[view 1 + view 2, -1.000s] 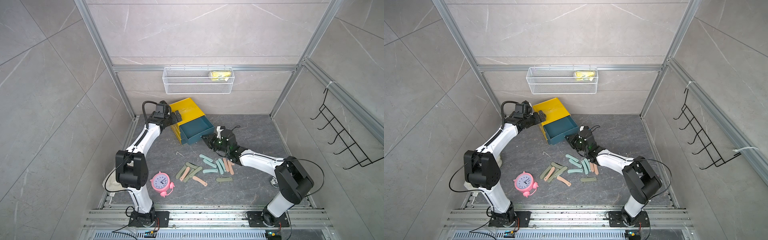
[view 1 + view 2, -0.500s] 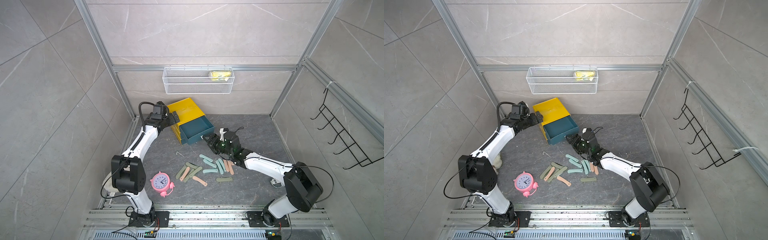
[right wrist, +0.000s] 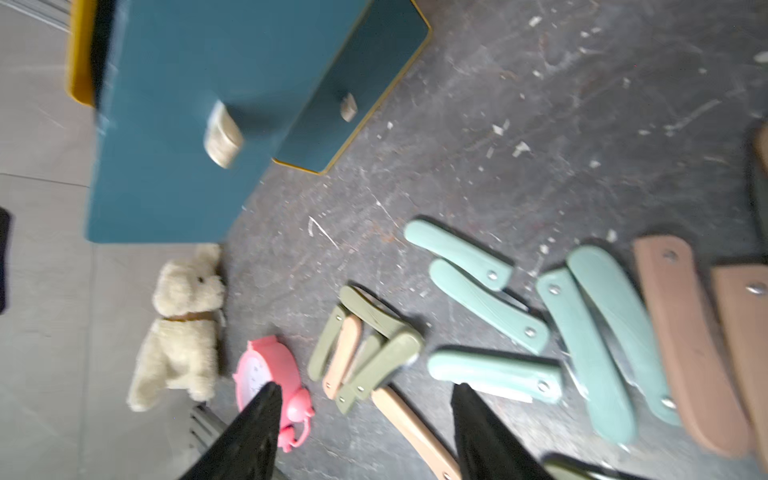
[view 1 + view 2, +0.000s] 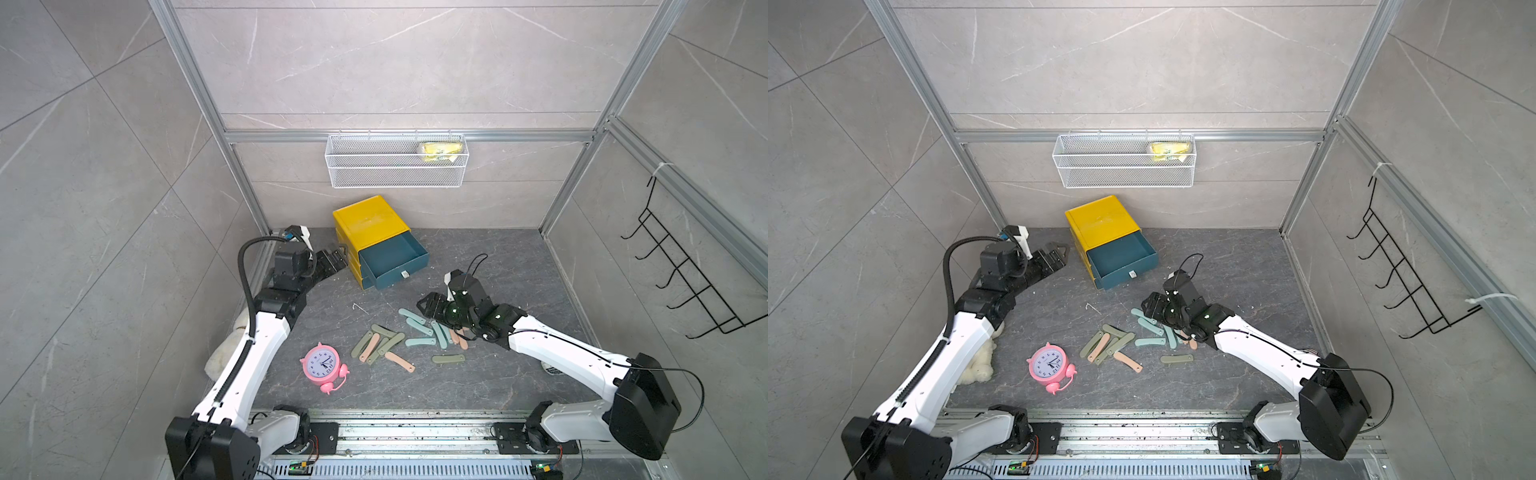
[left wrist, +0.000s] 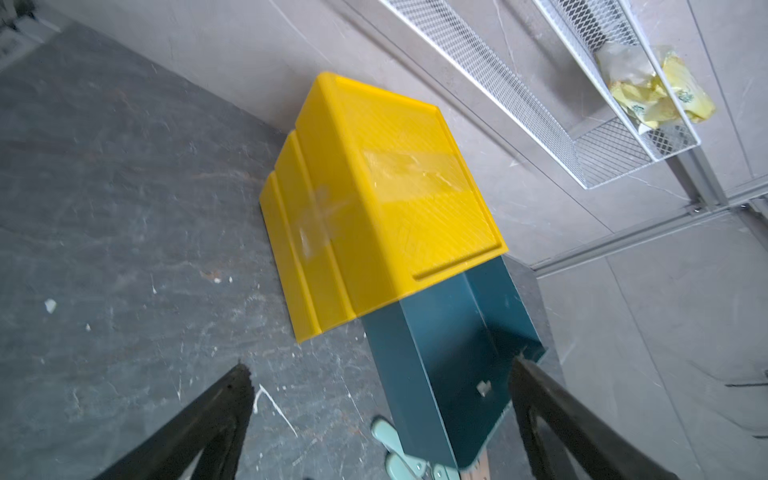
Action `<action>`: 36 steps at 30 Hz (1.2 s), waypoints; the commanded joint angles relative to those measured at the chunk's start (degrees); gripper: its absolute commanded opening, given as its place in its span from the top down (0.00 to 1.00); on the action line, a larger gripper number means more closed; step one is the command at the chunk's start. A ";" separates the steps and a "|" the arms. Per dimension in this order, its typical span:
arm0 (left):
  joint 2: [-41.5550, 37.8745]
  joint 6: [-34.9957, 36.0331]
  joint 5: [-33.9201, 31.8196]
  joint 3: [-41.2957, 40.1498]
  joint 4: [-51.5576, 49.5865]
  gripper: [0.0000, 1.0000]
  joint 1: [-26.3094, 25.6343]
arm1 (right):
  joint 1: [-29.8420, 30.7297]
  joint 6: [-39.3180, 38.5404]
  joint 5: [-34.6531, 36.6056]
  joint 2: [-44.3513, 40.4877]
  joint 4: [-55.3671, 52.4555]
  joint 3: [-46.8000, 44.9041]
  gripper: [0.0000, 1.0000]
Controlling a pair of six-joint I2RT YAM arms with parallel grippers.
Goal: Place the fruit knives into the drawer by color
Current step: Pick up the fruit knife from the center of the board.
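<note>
In both top views the fruit knives (image 4: 420, 341), in pink, olive and pale teal, lie scattered on the dark floor at the lower centre of the frame, below the yellow drawer chest (image 4: 368, 220), whose top drawer (image 4: 394, 254) is pulled out toward them. The right gripper (image 4: 424, 306) hovers over the upper right part of this group with its two fingers apart and nothing between them. The left gripper (image 4: 338, 255) is wide open, also holds nothing, and stands just beside the left wall of the chest, while a pink alarm clock (image 4: 322, 365) stands left of the knives.
</note>
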 commanded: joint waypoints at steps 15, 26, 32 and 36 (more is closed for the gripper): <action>-5.37 -10.10 15.29 -15.87 6.94 0.00 -0.38 | 3.95 -7.75 24.36 10.74 -26.42 8.76 0.40; -5.62 -10.09 17.52 -18.05 7.24 0.01 -0.93 | -9.11 -12.36 22.51 25.59 -27.25 20.52 0.46; -6.96 -10.01 17.96 -19.06 6.73 0.00 -1.01 | -12.76 -13.48 22.65 33.22 -28.44 24.43 0.42; -7.20 -9.71 18.26 -19.52 6.42 0.00 -1.10 | -13.81 -13.73 21.78 35.16 -27.75 24.56 0.42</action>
